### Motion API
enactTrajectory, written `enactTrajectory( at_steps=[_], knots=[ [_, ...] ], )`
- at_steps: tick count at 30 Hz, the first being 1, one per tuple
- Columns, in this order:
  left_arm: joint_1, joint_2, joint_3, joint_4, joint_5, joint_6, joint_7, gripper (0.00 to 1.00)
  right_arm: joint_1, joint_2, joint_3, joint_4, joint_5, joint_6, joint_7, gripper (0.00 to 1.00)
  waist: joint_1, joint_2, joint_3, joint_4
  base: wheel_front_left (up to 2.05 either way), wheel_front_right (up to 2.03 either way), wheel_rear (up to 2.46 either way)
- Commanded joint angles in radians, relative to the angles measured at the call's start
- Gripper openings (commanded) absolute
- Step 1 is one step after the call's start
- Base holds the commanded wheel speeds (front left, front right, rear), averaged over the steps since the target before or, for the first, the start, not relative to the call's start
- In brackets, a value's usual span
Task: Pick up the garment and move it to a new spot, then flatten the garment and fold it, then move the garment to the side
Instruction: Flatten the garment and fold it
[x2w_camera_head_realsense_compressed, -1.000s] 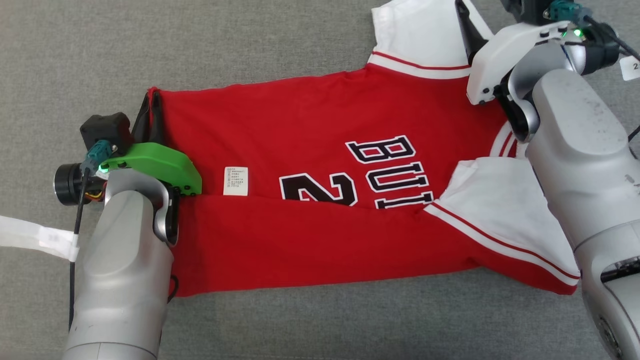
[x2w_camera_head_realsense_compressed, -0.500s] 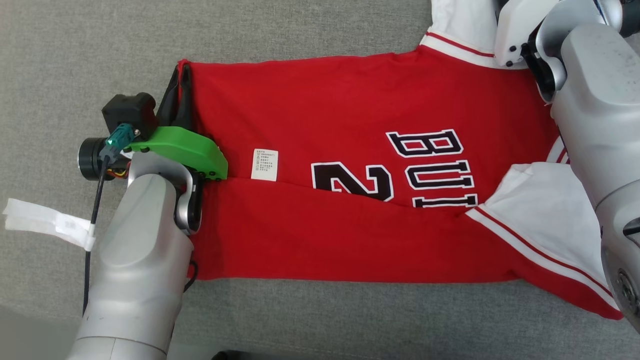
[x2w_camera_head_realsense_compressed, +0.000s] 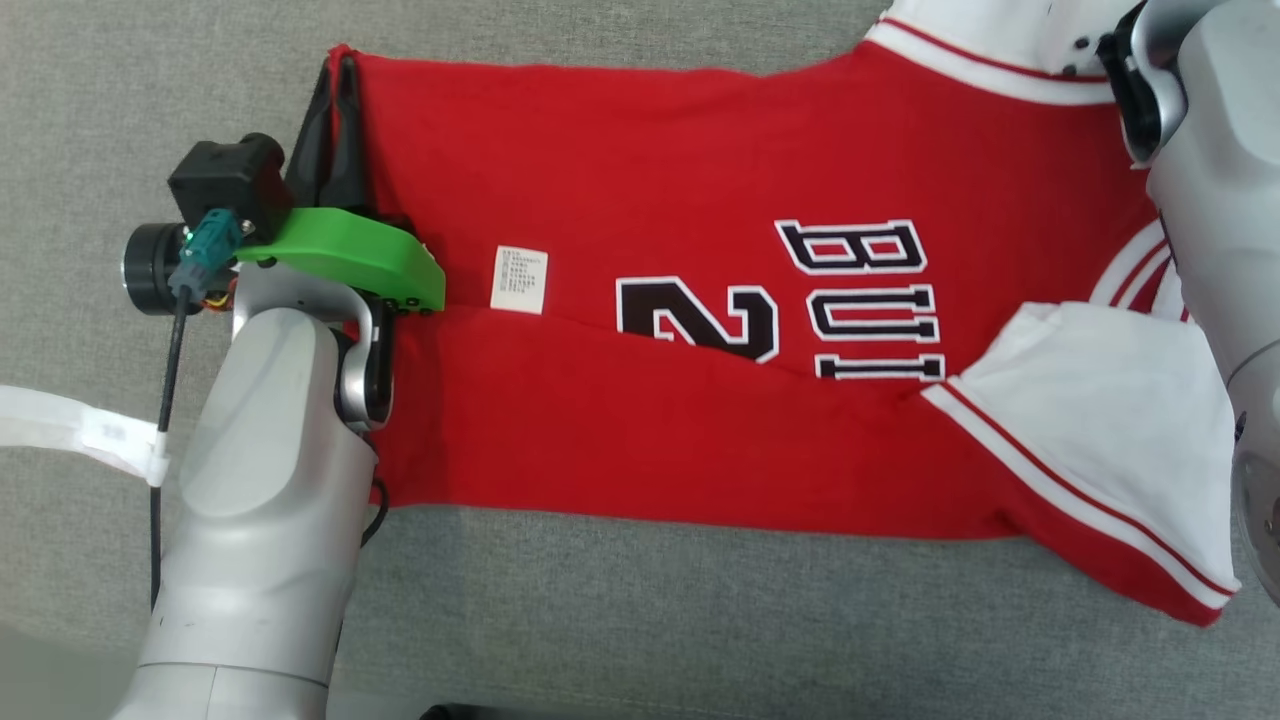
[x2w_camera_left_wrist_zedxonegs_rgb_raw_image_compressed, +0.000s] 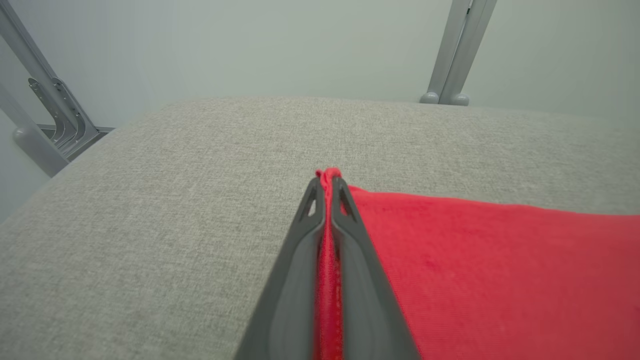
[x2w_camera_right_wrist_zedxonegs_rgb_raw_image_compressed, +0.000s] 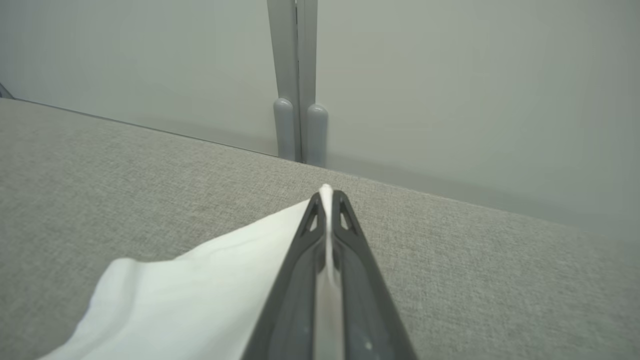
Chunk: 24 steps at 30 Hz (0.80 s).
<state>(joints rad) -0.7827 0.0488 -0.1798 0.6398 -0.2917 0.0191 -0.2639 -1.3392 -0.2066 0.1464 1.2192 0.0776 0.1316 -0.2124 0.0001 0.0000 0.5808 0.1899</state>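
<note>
at upper left, the left gripper (x2w_camera_head_realsense_compressed: 337, 68) pinches a hem corner (x2w_camera_left_wrist_zedxonegs_rgb_raw_image_compressed: 328, 173) of the limp garment (x2w_camera_head_realsense_compressed: 650, 150), the right gripper (x2w_camera_right_wrist_zedxonegs_rgb_raw_image_compressed: 326, 192) its white sleeve (x2w_camera_right_wrist_zedxonegs_rgb_raw_image_compressed: 200, 285).

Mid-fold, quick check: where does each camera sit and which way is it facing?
Head view: on the head, looking steeply down at the red jersey on the grey surface; left forearm and right forearm show.
Left wrist view: on the left wrist, looking along the left end effector, shut on the jersey's hem, toward a pale wall.
Right wrist view: on the right wrist, looking along the right end effector, shut on the white sleeve, toward a grey post.
Shared: head and left wrist views both show that hem grip.
</note>
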Motion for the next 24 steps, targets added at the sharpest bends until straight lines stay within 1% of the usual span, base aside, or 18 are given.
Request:
enactTrajectory(
  at_steps=[1,4,8,10,15,19,24],
  knots=[
    [-0.007,0.004,0.016,-0.009,0.017,-0.001,0.000,0.00,-0.014,-0.001,-0.019,-0.005,-0.008,-0.002,-0.019,0.00,-0.0001,0.0000,-0.009,-0.010,0.00,0.00,0.00],
    [0.004,0.005,0.041,-0.016,0.037,-0.009,0.000,0.00,-0.012,0.007,-0.046,-0.015,-0.018,-0.002,-0.040,0.00,-0.0001,0.0000,-0.023,-0.027,0.00,0.00,0.00],
    [0.030,0.016,0.081,-0.036,0.070,-0.027,0.000,0.00,0.028,0.035,-0.078,-0.054,-0.002,-0.002,-0.053,0.00,-0.0001,0.0000,-0.049,-0.062,0.00,0.00,0.00],
    [0.048,0.021,0.102,-0.040,0.085,-0.034,0.000,0.00,0.062,0.053,-0.078,-0.114,0.015,-0.002,-0.054,0.00,-0.0001,0.0000,-0.067,-0.084,0.00,0.00,0.00],
    [0.119,0.043,0.154,-0.039,0.109,-0.048,0.000,0.00,0.228,0.082,-0.058,-0.283,0.104,-0.002,-0.053,0.00,-0.0001,0.0000,-0.131,-0.144,0.00,0.00,0.00],
    [0.188,0.062,0.172,-0.042,0.151,-0.050,0.000,0.00,0.386,0.079,-0.024,-0.397,0.190,-0.002,-0.053,0.00,-0.0001,0.0000,-0.186,-0.184,0.00,0.00,0.00],
    [0.280,0.067,0.206,-0.049,0.163,-0.049,0.000,0.00,0.571,0.072,0.001,-0.512,0.284,-0.002,-0.053,0.00,-0.0001,0.0000,-0.251,-0.221,0.00,0.00,0.00]
  ],
)
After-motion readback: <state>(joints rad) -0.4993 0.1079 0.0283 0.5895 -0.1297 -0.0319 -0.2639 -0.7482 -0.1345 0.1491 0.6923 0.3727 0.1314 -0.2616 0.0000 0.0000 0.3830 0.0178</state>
